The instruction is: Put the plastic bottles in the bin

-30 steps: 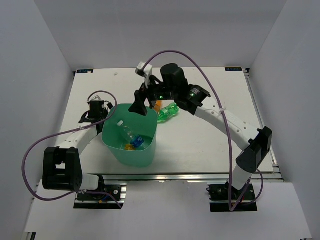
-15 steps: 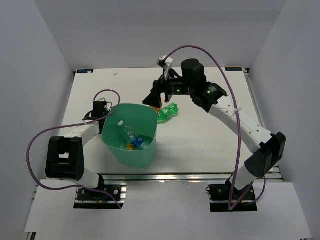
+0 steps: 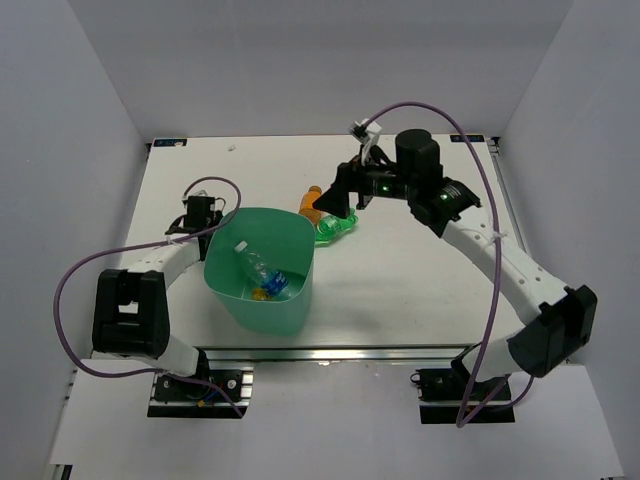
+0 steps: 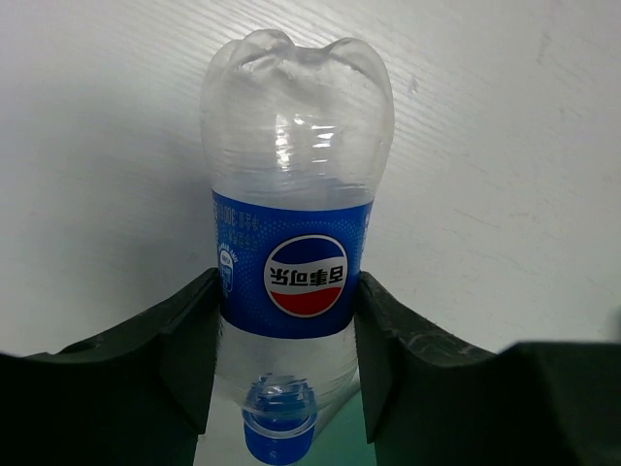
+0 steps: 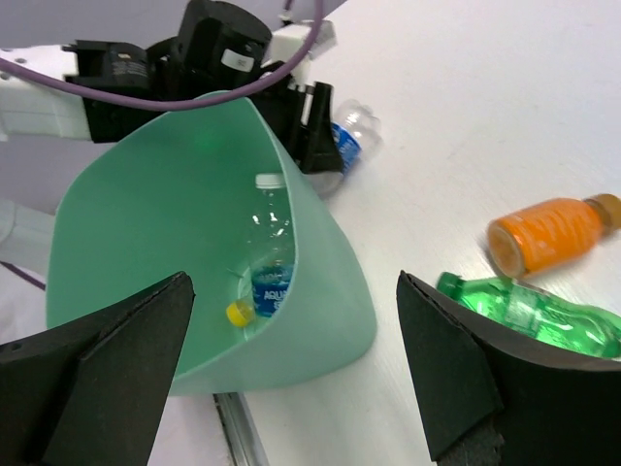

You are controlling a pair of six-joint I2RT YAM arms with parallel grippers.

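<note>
- Saw the teal-green bin (image 3: 262, 312) standing upright on the white counter (image 3: 420, 290), between the two arms.
- Found the left claw (image 4: 286, 296) just beyond the bin's far-left rim, drawn narrow and gripping a clear bottle with a blue label (image 4: 291, 184), one finger pressed against each side of the label.
- Noted that bottle lying on the counter outside the bin, its blue cap toward the wrist camera and its lobed base pointing away.
- Saw the right claw (image 5: 293, 291) spread wide and holding nothing, raised above the counter beyond the bin's far-right corner.
- Found an orange bottle (image 5: 548, 233) with an orange cap lying on its side beyond that same corner, clear of the rim.
- Found a translucent green bottle (image 5: 529, 313) lying just beside the orange one, on the side nearer the bin.
- Could not tell whether the green one touched the bin's wall.
- Saw inside the bin a clear bottle with a white cap and blue label (image 5: 271, 254), tilted against the inner wall, cap uppermost.
- Spotted a small yellow cap (image 5: 236, 313) low in the bin, close to that bottle.
- Could not make out what else lay on the bin's floor.
</note>
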